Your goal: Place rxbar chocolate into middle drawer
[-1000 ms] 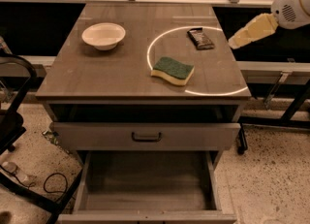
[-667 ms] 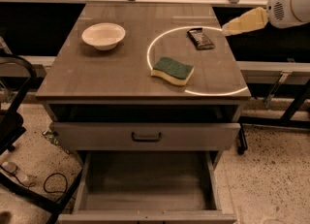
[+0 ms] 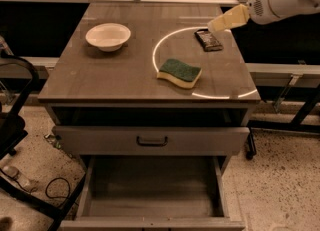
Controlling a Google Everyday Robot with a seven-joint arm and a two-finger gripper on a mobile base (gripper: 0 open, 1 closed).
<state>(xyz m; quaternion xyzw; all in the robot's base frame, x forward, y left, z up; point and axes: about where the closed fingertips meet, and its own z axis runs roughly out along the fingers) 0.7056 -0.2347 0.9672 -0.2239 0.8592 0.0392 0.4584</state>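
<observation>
The rxbar chocolate (image 3: 208,40), a small dark bar, lies flat on the tabletop at the back right, inside a bright ring of light. My gripper (image 3: 214,25), pale yellow at the end of a white arm reaching in from the upper right, hovers well above the table, near the bar. It holds nothing that I can see. The middle drawer (image 3: 152,191) stands pulled out at the bottom front, a deep tray with a bare floor.
A white bowl (image 3: 108,36) sits at the table's back left. A green-and-yellow sponge (image 3: 180,72) lies in front of the bar. A drawer front with a dark handle (image 3: 151,140) is above the open drawer. A black chair frame (image 3: 15,125) stands at the left.
My gripper has moved left and slightly down from beyond the table's right edge to near the bar. Nothing on the table has moved.
</observation>
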